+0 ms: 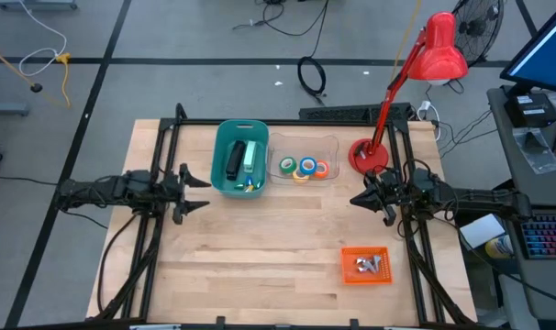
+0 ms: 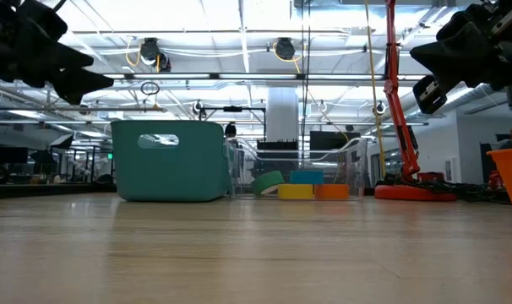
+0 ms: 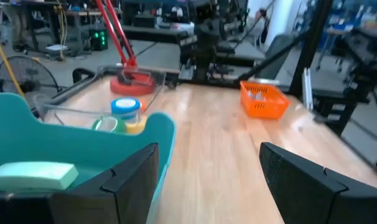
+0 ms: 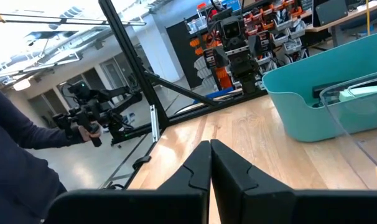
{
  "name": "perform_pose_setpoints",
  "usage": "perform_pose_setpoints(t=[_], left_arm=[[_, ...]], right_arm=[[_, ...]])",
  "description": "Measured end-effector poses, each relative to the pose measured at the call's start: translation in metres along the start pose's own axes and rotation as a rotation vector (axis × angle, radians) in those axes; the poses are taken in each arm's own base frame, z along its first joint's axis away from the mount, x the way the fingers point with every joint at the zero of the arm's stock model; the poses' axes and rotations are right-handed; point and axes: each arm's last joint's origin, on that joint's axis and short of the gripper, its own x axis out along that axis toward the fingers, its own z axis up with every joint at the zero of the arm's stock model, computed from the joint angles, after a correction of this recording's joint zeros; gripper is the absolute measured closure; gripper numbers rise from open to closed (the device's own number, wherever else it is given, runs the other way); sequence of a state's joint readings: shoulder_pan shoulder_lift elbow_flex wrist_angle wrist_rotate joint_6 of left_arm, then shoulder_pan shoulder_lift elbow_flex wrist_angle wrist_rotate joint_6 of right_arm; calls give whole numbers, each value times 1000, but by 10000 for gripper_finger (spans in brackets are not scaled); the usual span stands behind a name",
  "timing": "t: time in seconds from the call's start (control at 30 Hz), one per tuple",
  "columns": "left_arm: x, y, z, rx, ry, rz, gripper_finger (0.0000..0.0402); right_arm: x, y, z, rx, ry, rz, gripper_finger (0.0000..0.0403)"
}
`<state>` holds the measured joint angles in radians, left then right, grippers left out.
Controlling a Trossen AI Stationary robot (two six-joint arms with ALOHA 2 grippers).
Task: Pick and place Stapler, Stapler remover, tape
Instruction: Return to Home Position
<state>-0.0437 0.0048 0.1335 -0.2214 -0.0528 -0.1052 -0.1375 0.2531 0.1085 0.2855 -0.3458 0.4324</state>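
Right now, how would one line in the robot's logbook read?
Left gripper open, empty, beside teal bin | right gripper shut, empty, near red lamp | four tape rolls in clear bin

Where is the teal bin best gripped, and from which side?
I would grip the teal bin by its upper rim, coming straight down: it stands upright and open-topped, and the wall in the low view has a handle slot just under the rim.

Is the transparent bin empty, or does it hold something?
Not empty. The high view shows the green tape, blue tape, yellow tape and orange tape lying inside the transparent bin.
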Motion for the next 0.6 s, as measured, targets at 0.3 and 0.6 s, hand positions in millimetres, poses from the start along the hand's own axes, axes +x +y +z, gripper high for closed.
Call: perform_pose_setpoints(t=[0.3, 0.6], left_arm=[[5, 1, -15, -10, 53, -20, 119], [5, 0, -14, -7, 38, -49, 119]], right_arm=[[0, 0, -1, -5, 7, -3, 399], [0, -4, -9, 0, 27, -18, 399]])
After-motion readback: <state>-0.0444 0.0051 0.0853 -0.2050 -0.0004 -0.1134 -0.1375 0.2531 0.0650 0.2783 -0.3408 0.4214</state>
